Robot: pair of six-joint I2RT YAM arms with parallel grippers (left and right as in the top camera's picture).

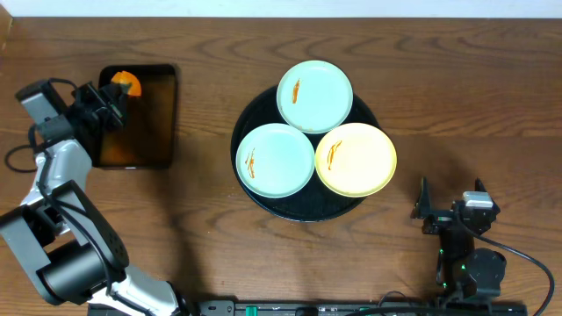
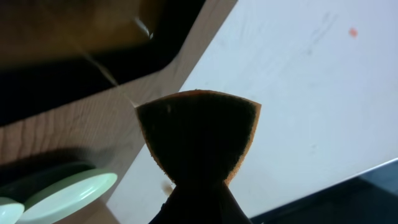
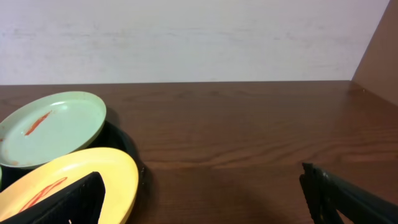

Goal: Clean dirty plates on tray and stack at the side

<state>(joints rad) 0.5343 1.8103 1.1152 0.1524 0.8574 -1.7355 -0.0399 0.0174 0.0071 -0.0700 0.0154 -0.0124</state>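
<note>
Hard to see first: the left wrist cam is dark and blurry. The left gripper (image 1: pixel 117 91) is just a black blob at 6 o'clock there, and its tips are hidden behind the sponge (image 2: pixel 199 137). It's def pinched tight on that orange sponge tho. Only a sliver of plate (image 2: pixel 68 194) shows at 7 o'clock, cut off.

On the right wrist cam the yellow plate (image 3: pixel 74 186) is cropped at the bottom edge and partly behind a finger (image 3: pixel 65 202). The right gripper (image 3: pixel 200 177) has its jaws spread wide w/ nothing between them.

Surface is a dark brown wood table (image 1: pixel 439 79) w/ grain, and there's a pale wall (image 3: pixel 186 37) behind it.

Overhead, the tray (image 1: pixel 303 211) sits about mid-table, mostly covered, w/ only rim bits showing. All 3 plates are on it: blue-green (image 1: pixel 315 95) at 12, blue-green (image 1: pixel 275 159) at 8, yellow (image 1: pixel 356 159) at 4, edges touching or overlapping. They're round, so no long axis. Orange streaks run approx 12–6 on the green ones and more 1–7 on the yellow.

The left gripper + sponge hang over the small rectangular tray (image 1: pixel 145 123) out at 9–10. That tray's long side runs 12–6.
</note>
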